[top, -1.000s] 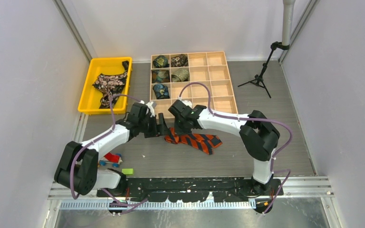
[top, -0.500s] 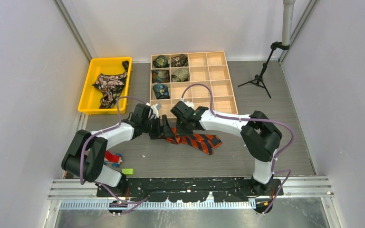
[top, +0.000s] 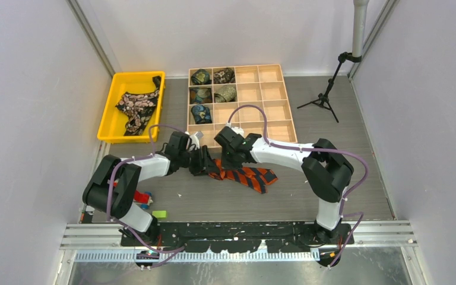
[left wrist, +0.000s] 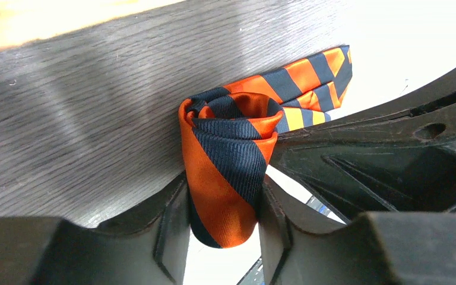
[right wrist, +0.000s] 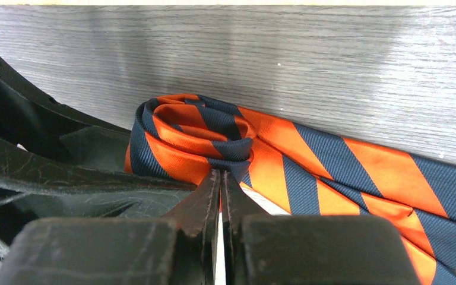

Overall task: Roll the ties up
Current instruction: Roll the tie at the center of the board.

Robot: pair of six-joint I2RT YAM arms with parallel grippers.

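Observation:
The orange-and-black striped tie (top: 246, 176) lies on the table between my two grippers, its left end wound into a small roll. My left gripper (top: 205, 163) is closing on that roll; in the left wrist view the roll (left wrist: 231, 136) stands between my fingers, gripper (left wrist: 222, 205). My right gripper (top: 226, 160) is shut, pinching the roll's inner fold; in the right wrist view the tie (right wrist: 309, 160) runs off to the right from my gripper (right wrist: 220, 178). A black tie with pink flowers (top: 135, 105) lies in the yellow tray (top: 108, 122).
A wooden compartment box (top: 273, 98) stands behind the grippers, with several small rolled ties (top: 200, 76) in its left cells. Toy blocks (top: 139, 198) and a green block (top: 159, 214) lie near the left arm's base. A black tripod (top: 323, 98) stands at the back right.
My left gripper has moved right onto the rolled end of the striped tie, and its elbow has swung forward. The right gripper has barely shifted.

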